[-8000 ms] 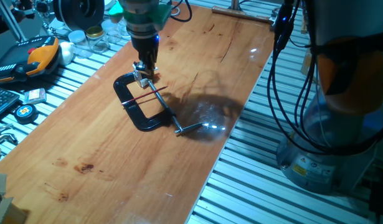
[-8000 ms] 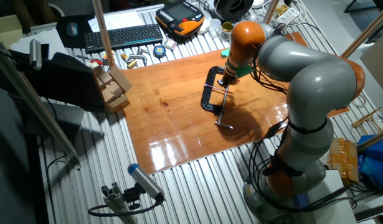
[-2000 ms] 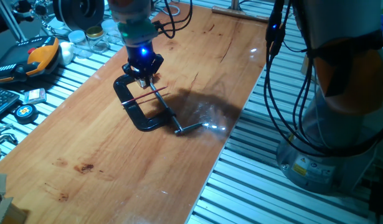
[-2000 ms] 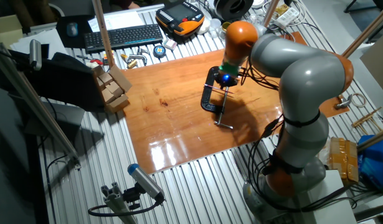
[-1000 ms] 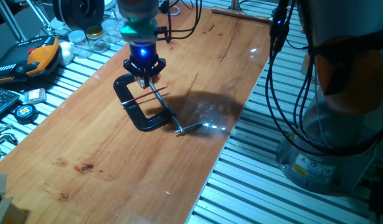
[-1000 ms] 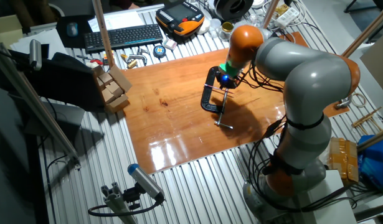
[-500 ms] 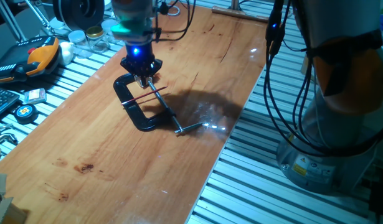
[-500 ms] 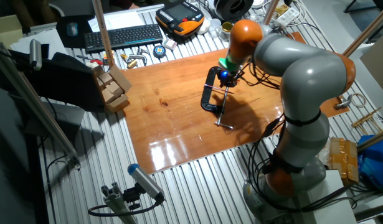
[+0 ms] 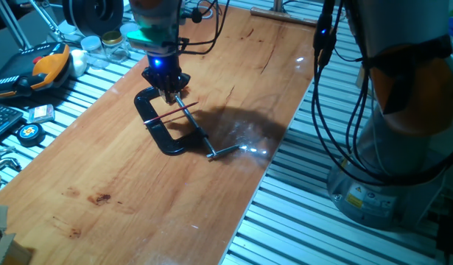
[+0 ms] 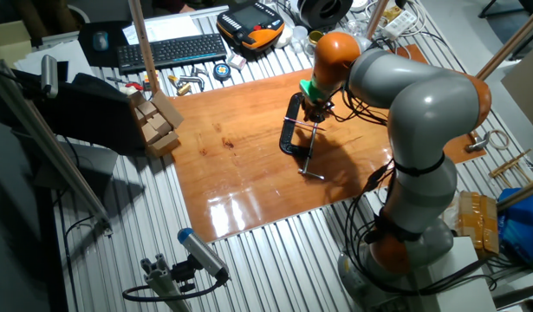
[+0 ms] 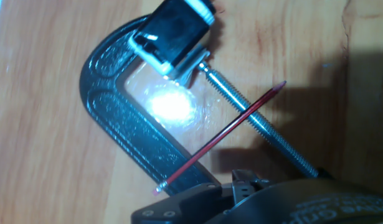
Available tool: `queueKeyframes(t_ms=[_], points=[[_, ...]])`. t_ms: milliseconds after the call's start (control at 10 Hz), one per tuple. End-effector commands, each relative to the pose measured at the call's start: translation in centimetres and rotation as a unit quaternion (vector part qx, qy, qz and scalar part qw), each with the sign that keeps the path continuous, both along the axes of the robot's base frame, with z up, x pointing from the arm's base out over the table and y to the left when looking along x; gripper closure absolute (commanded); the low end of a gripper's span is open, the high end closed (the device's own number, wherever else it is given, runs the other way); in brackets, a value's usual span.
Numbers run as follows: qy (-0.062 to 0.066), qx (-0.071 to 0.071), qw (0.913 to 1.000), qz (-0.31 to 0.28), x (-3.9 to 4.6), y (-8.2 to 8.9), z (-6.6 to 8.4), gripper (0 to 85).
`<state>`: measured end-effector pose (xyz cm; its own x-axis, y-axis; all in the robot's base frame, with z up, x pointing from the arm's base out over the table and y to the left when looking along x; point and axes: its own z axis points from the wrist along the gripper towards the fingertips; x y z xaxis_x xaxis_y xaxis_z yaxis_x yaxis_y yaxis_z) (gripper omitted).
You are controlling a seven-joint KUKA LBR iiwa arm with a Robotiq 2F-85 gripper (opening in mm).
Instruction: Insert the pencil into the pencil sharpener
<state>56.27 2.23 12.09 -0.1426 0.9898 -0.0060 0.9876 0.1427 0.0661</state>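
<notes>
The near end of the wooden bench (image 9: 138,206) shows only its grain. Past the middle, closer to the left long edge than the right, a black clamp (image 9: 150,126) lies flat. Its screw (image 9: 199,136) runs toward the right edge and ends in a small crossbar.

The pencil (image 9: 167,116) lies slanted over the clamp. It rests across both the clamp's frame and the screw, with one end reaching past the screw on the right-edge side. In the hand view the pencil (image 11: 219,138) crosses the screw (image 11: 253,118) at an angle, not lined up with it.

The sharpener (image 11: 177,32) sits at the clamp's far end, pinched between the frame's jaw and the tip of the screw. It is apart from the pencil.

The claw (image 9: 168,94) points straight down over that far end, just above the sharpener, with a blue light glowing on the wrist. It is not touching the pencil. I cannot tell whether its fingers are parted or together.

Beyond the far left edge lies a keyboard (image 10: 171,50).
</notes>
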Motion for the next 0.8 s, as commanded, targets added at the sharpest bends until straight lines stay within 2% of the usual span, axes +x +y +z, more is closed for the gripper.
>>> queueKeyframes(t_ms=[0,300,600,700], points=[[0.000,-0.003,0.9991,-0.041,0.08,-0.04,-0.06,85.0],[0.000,-0.005,0.9991,-0.043,0.47,0.00,-0.16,85.0],[0.002,0.004,0.9992,-0.039,0.93,0.00,0.31,85.0],[0.002,0.002,0.9992,-0.041,1.05,-0.07,-0.17,85.0]])
